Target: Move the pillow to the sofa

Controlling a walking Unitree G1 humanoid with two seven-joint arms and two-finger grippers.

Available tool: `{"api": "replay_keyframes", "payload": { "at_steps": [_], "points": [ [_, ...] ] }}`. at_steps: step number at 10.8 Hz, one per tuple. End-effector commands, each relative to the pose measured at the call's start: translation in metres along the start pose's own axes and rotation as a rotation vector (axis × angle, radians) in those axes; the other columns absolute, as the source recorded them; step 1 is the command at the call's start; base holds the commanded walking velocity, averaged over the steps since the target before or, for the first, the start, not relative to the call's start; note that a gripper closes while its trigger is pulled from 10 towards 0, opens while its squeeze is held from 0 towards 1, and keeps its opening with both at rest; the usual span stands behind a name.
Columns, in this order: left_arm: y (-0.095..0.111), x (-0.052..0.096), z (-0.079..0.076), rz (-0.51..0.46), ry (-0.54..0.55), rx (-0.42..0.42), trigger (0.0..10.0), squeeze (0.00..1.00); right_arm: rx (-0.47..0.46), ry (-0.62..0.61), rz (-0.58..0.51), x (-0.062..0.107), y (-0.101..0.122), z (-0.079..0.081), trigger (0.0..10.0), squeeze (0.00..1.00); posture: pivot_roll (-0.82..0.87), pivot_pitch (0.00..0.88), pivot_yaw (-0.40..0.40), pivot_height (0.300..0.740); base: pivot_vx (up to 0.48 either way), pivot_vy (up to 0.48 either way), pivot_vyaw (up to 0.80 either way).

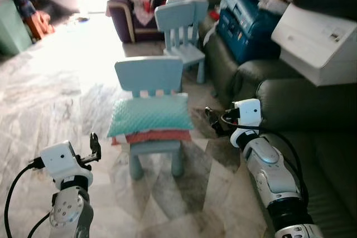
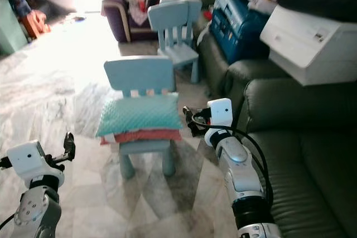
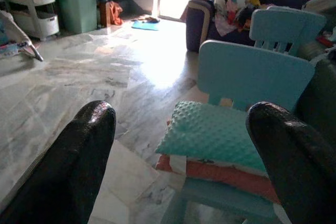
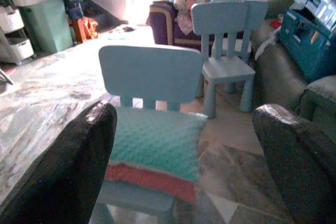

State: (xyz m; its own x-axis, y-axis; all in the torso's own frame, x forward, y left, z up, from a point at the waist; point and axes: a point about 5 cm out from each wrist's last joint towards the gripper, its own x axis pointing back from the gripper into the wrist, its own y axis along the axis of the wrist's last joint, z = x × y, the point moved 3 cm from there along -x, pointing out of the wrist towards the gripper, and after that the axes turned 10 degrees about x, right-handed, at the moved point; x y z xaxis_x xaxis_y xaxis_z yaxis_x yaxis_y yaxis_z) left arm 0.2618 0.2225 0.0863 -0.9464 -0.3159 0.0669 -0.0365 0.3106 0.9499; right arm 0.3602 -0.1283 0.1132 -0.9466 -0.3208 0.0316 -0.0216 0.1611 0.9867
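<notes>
My left gripper (image 1: pixel 93 147): jaws spread wide, holding nothing, low over the pale marbled floor (image 1: pixel 50 87), short of the chair and off to its left.
My right gripper (image 1: pixel 213 120): jaws also spread wide and empty, just off the pillow's right end, with the sofa arm close beside it.
Pillow: the mint-green dimpled fabric pillow (image 1: pixel 149 114) lies flat ahead of both jaws, between them, on top of a coral-orange cushion (image 1: pixel 153 136).
Chair: both rest on the seat of a small light-blue plastic child's chair (image 1: pixel 149 76), whose backrest stands just behind the pillow.
Sofa: the dark olive leather sofa (image 1: pixel 312 154) runs along beside my right arm, its near seat bare.
Step in hand: I judge this the approach. I should bring both jaws in at the pillow's two short ends, squeeze only the green layer, and lift straight up so the orange cushion stays and the light chair does not tip.
Farther off: a second light-blue chair (image 1: pixel 181 23), a blue case (image 1: pixel 245 23) and a white box-like appliance (image 1: pixel 318 43) on the sofa.
Writing: none I can read; the marks on the appliance are too small.
</notes>
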Motion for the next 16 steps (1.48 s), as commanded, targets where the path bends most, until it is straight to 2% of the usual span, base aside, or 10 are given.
{"api": "replay_keyframes", "payload": {
  "at_steps": [1, 13, 16],
  "points": [
    [0.007, 0.0, 0.001, -0.029, -0.004, -0.01, 10.0, 0.0, 0.005, -0.001, -0.018, -0.002, 0.006, -0.001, 10.0, 0.0, -0.17, 0.0, 0.013, 0.74, 0.435, 0.0, 0.0],
    [0.0, 0.003, 0.0, -0.011, -0.011, 0.014, 10.0, 0.0, 0.009, 0.013, -0.013, -0.002, 0.005, 0.0, 10.0, 0.0, -0.17, 0.0, 0.006, 0.74, 0.458, 0.0, 0.0],
    [-0.007, 0.001, -0.001, 0.034, 0.028, 0.077, 10.0, 0.0, 0.006, 0.012, -0.008, -0.001, 0.003, 0.001, 10.0, 0.0, -0.17, 0.0, 0.008, 0.74, 0.0, 0.0, 0.0]
  ]
}}
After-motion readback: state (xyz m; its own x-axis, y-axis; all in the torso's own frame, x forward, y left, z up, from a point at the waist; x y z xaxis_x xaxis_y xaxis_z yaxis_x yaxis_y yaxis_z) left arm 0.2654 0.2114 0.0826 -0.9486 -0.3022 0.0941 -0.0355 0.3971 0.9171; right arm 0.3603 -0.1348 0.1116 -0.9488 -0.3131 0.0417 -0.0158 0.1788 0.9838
